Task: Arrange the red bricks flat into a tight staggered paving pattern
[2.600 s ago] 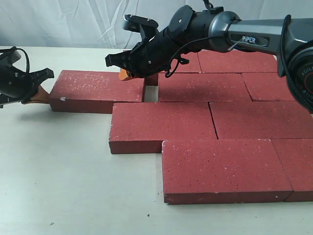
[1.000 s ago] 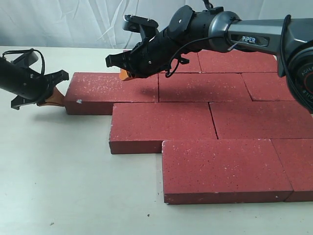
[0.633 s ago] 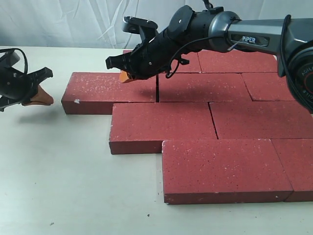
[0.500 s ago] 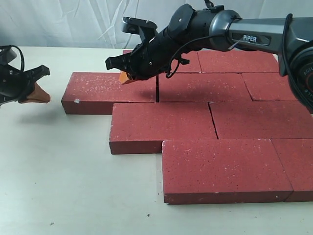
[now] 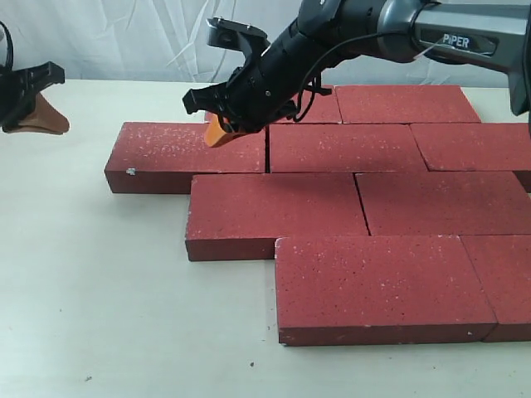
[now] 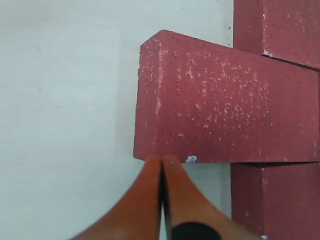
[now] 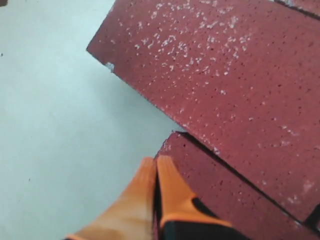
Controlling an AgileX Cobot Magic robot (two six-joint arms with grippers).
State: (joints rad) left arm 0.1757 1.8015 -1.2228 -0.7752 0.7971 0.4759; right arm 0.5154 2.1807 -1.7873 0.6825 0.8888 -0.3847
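Dark-red speckled bricks (image 5: 274,214) flat, staggered, tight.

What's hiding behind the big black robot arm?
A red brick in the back row lies behind the right arm. Only its end shows; the arm covers the rest. White cloth hangs farther back.

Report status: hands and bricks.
Left hand shut, empty, off to one side. Right hand shut, empty, above red bricks. Bricks flat, staggered. Nothing in the way.

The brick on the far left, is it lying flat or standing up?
Flat: the leftmost brick shows its broad speckled top above a low side.
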